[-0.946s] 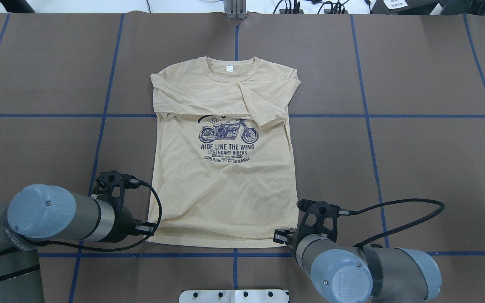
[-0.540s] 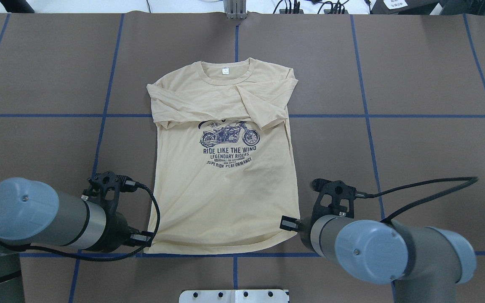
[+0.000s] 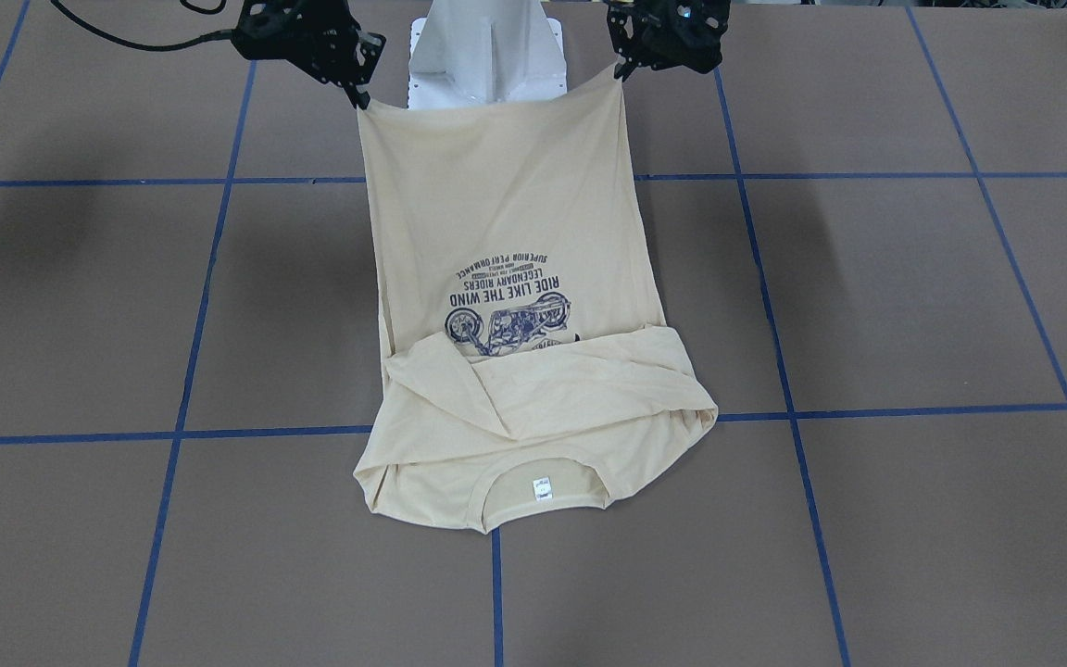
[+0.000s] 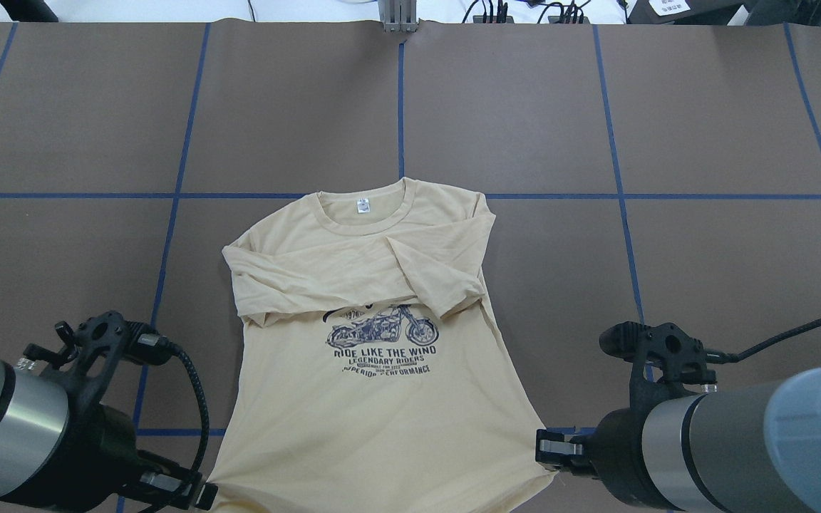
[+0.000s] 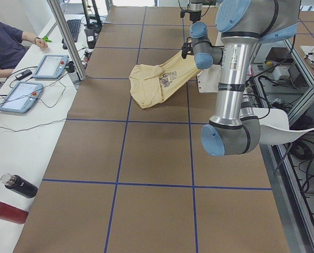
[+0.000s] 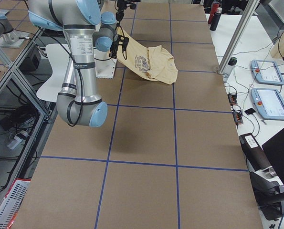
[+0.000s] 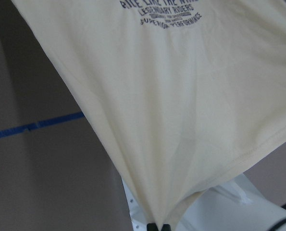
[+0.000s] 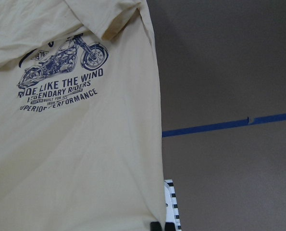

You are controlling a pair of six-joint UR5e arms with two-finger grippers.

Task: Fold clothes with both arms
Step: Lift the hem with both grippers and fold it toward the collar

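The cream-yellow T-shirt (image 4: 375, 420) lies print up, with both sleeves folded across the chest and its white neck label (image 4: 363, 207) at the far end. Its collar end rests on the table (image 3: 533, 445), while the hem end is lifted and stretched toward the robot base. My left gripper (image 4: 204, 495) is shut on the hem's left corner; in the left wrist view its fingertips (image 7: 158, 226) pinch the fabric (image 7: 181, 120). My right gripper (image 4: 542, 452) is shut on the hem's right corner (image 8: 152, 219). In the front-facing view the left gripper (image 3: 621, 72) and right gripper (image 3: 359, 97) hold the hem taut between them.
The white pedestal base (image 3: 487, 46) stands right behind the raised hem. The brown table has blue tape lines (image 4: 617, 196). A side bench holds tablets (image 5: 30, 95) and bottles (image 5: 14, 187), with a seated operator (image 5: 3, 42) beside it.
Both grippers have pulled back toward the robot base and risen with the hem corners. The shirt has slid toward the robot, its collar now at the farther tape line.
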